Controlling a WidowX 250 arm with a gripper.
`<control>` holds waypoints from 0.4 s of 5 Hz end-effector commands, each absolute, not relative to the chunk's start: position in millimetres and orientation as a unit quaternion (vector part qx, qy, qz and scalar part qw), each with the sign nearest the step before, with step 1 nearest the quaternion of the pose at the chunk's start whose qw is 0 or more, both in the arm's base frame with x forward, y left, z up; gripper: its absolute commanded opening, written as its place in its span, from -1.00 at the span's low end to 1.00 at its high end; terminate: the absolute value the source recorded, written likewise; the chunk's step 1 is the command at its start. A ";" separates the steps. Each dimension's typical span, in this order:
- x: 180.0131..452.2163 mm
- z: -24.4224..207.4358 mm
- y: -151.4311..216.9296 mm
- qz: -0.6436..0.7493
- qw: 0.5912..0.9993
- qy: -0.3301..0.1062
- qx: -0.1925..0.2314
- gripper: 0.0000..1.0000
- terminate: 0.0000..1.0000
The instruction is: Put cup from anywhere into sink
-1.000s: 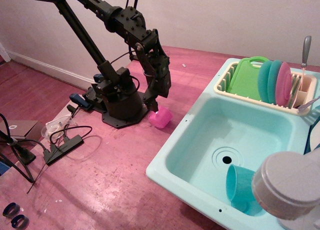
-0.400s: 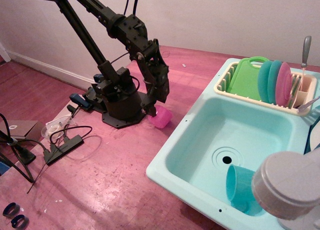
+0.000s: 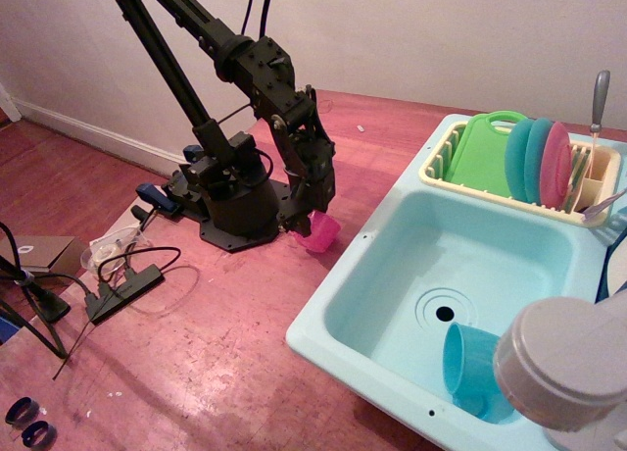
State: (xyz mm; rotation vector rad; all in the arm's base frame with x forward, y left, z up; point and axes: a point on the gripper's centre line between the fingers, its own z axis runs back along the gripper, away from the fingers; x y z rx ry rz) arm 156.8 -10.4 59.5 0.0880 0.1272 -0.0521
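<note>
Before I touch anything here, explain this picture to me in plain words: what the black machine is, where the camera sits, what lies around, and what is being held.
The black machine is a single jointed robot arm bolted to a round base on the reddish wooden surface. There is only one camera view, taken from in front of the arm, looking down across the sink.

At the arm's tip is a gripper, reaching down onto a small bright pink translucent plastic cup that stands on the wood, outside the sink. Whether the fingers have actually closed on it cannot be told from here.

To the right is a large light aqua plastic toy sink basin with a round dark drain hole. A larger teal cup lies inside it. Behind stands a cream dish rack holding a green board and teal and pink plates. Cables and a power strip lie on the left.
</note>
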 end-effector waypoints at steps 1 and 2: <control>166.4 54.2 -18.0 -0.043 0.996 0.068 0.045 -1.00 -1.00; 173.9 54.4 -20.5 -0.059 0.995 0.068 0.048 -1.00 -1.00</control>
